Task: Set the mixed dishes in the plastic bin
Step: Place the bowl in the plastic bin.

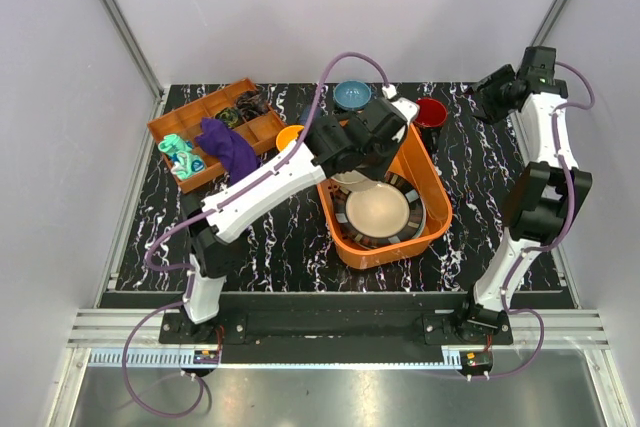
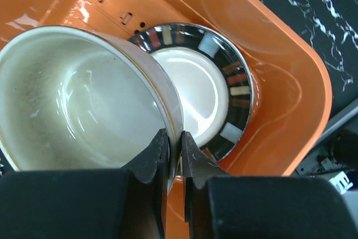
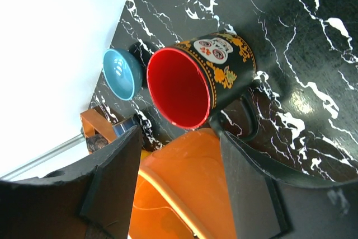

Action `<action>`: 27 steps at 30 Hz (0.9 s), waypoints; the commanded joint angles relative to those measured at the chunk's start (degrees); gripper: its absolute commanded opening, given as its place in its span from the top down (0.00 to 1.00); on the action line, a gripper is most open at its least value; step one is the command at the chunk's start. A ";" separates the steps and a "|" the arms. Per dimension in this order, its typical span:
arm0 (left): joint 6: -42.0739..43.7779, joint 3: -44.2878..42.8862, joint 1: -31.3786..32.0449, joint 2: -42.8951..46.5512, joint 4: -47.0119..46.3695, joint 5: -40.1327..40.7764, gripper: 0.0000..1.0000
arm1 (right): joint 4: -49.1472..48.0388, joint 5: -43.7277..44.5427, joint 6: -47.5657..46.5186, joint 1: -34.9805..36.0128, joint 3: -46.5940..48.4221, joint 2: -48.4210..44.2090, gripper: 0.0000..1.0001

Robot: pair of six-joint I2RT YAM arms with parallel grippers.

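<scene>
Found one beige bowl (image 2: 84, 99) clamped at rim in left gripper (image 2: 174, 155), over plastic bin (image 2: 291, 82). Counted one dark striped-rim plate (image 2: 235, 76) inside. Counted on table (image 3: 302, 37): one red mug (image 3: 196, 82), one small blue bowl (image 3: 120, 74). Found right gripper (image 3: 179, 132) apart, right of mug.

**A robotics lab test cell, set out with kitchenware**

Plain pale panel walls (image 1: 300, 7) framed by bare aluminium posts (image 1: 118, 22) box in a black marble-print desk (image 1: 290, 242). Along the desk's near edge, aluminium rails (image 1: 120, 329) and a black plate carry the left arm (image 1: 255, 192) and right arm (image 1: 545, 192), and purple cables (image 1: 350, 54) run exposed along them. The crockery reads as props: a beige bowl (image 2: 84, 93) and striped-rim plate (image 2: 238, 82) at an orange plastic bin (image 1: 437, 202), a mug (image 3: 196, 82) beside it, and a compartment tray (image 1: 190, 119) near the far left corner.
</scene>
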State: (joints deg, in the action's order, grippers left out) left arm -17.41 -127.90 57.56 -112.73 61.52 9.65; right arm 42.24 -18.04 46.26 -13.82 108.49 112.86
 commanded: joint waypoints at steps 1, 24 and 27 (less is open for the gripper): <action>3.43 1.23 1.67 2.07 -7.99 1.78 1.00 | -1.81 0.73 -1.17 -0.41 -1.61 -4.84 0.33; 1.85 16.00 8.53 1.28 -18.71 2.30 1.00 | 0.03 -2.35 -1.61 -1.29 5.14 -4.32 0.33; 2.20 15.31 8.45 -0.12 -19.15 2.74 1.00 | 1.62 -2.52 -2.14 -1.29 7.43 -3.61 0.33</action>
State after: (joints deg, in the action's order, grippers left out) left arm -16.71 -110.96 66.11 -113.08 50.00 9.63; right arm 43.09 -19.16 45.65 -14.81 110.45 109.86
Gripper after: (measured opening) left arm 0.121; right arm 0.672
